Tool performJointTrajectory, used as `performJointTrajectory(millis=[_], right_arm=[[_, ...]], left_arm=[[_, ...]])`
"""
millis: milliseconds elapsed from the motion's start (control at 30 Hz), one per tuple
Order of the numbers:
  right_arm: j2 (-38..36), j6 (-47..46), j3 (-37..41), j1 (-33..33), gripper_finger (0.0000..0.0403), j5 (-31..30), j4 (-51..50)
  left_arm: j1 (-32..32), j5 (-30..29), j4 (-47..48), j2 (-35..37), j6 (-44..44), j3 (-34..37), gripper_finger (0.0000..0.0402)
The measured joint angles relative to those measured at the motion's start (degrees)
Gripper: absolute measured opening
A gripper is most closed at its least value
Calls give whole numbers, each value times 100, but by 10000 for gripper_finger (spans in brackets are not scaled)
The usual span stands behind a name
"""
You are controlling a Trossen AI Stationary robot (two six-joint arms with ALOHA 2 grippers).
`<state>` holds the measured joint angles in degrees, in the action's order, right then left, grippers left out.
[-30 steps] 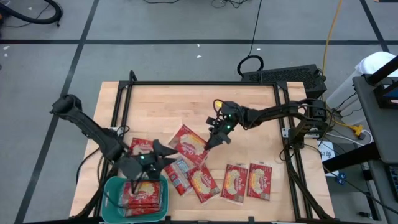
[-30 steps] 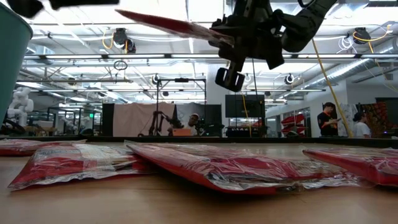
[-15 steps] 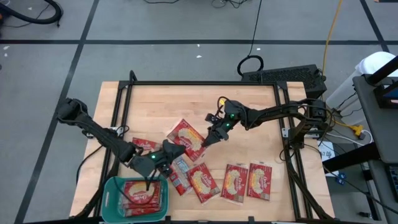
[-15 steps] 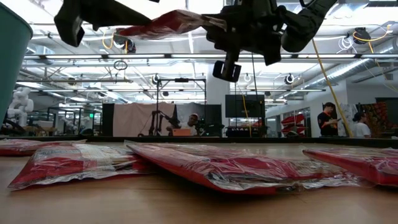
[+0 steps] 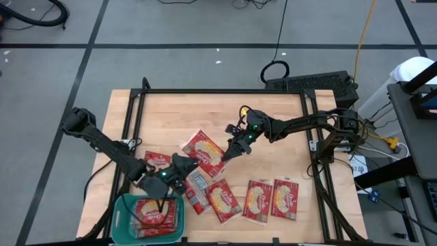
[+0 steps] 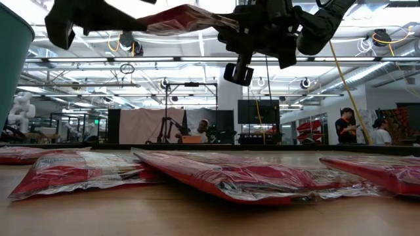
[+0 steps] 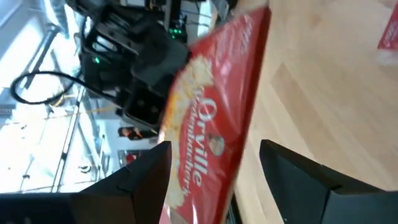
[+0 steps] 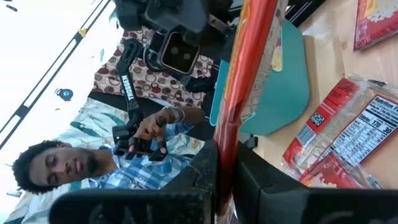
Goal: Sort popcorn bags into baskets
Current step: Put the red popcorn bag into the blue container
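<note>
A teal-green basket [image 5: 124,212] is set at the front left corner of the tabletop [image 5: 273,116], and red popcorn bags [image 5: 158,217] are stacked flat inside it, filling most of its floor. How many lie in the stack cannot be told.

One popcorn bag [image 5: 205,154] is held in the air over the middle of the tabletop by the right tool [image 5: 226,156], whose fingers are pinched nearly together on the bag's edge; in the right wrist view the packet [image 8: 245,81] is seen edge-on, rising from between those fingers. The left tool [image 5: 181,166] is held just behind the basket, at the lifted bag's other end, with its fingers [image 7: 138,177] spread wide on either side of that bag [image 7: 214,124]; whether they touch it cannot be told.

Other bags are left lying flat on the tabletop: one [image 5: 156,160] near the left edge behind the basket, two overlapping [image 5: 213,198] just right of the basket, and two side by side [image 5: 273,199] towards the front right. In the right wrist view a person [image 8: 93,155] holding a controller is seen beyond the tabletop.
</note>
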<state>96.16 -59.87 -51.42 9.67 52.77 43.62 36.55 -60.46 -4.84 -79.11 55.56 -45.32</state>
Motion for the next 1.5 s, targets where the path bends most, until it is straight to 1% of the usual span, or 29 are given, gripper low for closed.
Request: performJointTrajectory(millis=[67,167,233,300,400,533,600,633,700,767,833,900,967,1033,1133,1200,1233,1267,1333,1433,1500], right_arm=[[0,-24,0,0,17,-23,0],[0,-32,0,-61,17,-175,-5],[0,-22,0,-128,17,-275,-9],[0,6,0,-195,17,-384,-9],[0,116,0,-291,18,-652,-11],[0,341,0,-402,18,-925,-20],[0,490,0,-424,21,-941,-47],[0,534,0,-424,25,-952,-53],[0,674,0,-396,38,-966,-40],[-17,821,0,-365,57,-983,-4],[-83,1016,0,-340,80,-1088,4],[-206,1313,-1,-339,103,-1269,21],[-369,1655,-13,-344,124,-1511,58],[-519,2025,-13,-403,141,-1756,44],[-732,2600,103,-573,156,-2382,-36],[-857,2943,216,-751,160,-2927,-39],[-906,3076,289,-866,161,-3154,-20],[-949,3194,355,-994,161,-3432,7],[-968,3408,515,-1230,161,-3989,4],[-940,3656,717,-1553,160,-4768,-55],[-931,3682,816,-1729,160,-5152,-4]], left_arm=[[-70,-24,196,-4,-103,0,248],[-235,-143,166,-35,-108,0,243],[-333,-155,104,-35,-23,0,235],[-414,-14,77,-35,-20,0,219],[-459,176,54,-35,48,0,174],[-406,171,32,-36,300,0,87],[-346,167,8,-35,302,0,41],[-320,133,9,-35,260,0,24],[-250,-17,21,-37,211,0,17],[-128,-335,11,-40,272,0,25],[-1,-764,9,-21,325,-65,29],[118,-904,91,133,136,-245,24],[173,-824,375,308,-373,-461,16],[208,-515,937,492,-1122,-680,16],[174,-11,2057,806,-2697,-1088,17],[77,581,3198,1024,-4282,-1333,23],[23,1000,3755,1092,-5143,-1432,25],[-46,1430,4213,1150,-6014,-1535,25],[-74,2185,4879,1228,-7359,-1699,22],[113,3041,5454,1331,-8860,-1836,16],[259,3638,5676,1333,-9524,-1943,16]])
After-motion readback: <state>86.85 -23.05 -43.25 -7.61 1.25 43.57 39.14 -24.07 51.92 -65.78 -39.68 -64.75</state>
